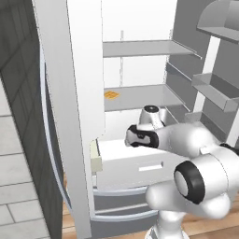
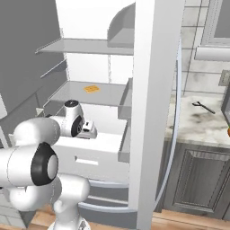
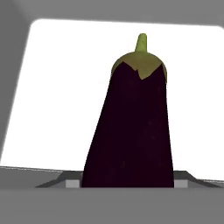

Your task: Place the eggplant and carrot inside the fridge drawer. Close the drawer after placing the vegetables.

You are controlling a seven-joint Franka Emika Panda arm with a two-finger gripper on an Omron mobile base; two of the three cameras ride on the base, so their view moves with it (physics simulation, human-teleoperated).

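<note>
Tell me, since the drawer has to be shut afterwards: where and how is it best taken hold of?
Probably by the small recessed handle in the drawer's flat front panel. Come straight at the front from the open fridge side. The panel is otherwise smooth, so that slot is the one place fingers could hook; a flat push on the panel might also close it.

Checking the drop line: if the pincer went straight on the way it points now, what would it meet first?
The eggplant sits in the pincer, its stem end leading. Beyond it lies the white floor of the open fridge drawer, likely the first contact, though depth is unclear.
</note>
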